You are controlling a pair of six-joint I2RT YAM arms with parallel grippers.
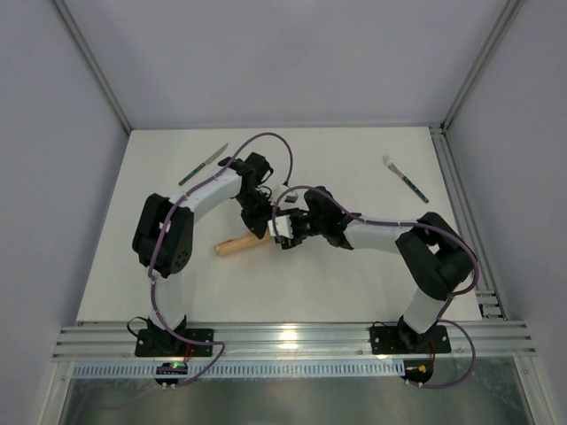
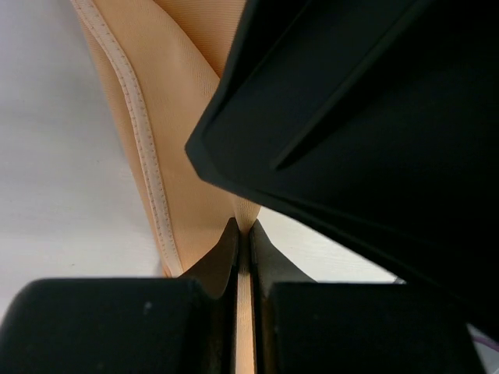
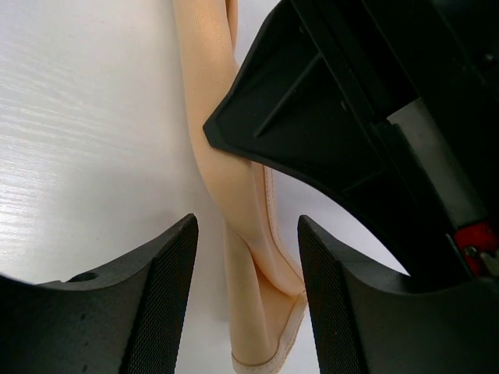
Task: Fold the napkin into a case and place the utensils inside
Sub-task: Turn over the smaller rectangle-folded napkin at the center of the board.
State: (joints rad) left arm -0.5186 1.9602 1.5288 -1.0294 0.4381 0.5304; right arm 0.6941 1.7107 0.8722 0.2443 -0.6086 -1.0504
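While the left fingers (image 2: 220, 261) pinch the folded napkin (image 2: 187, 117), the right fingers (image 3: 164, 296) stand apart astride it on the bench (image 1: 354, 283).

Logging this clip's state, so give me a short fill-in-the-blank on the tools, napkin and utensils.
The left tool is ___ on the peach-orange cloth napkin.
The right tool straddles that napkin, jaws ___.
On the white table, the green-handled metal knife lies at the far ___ side.
Missing: shut; open; left.
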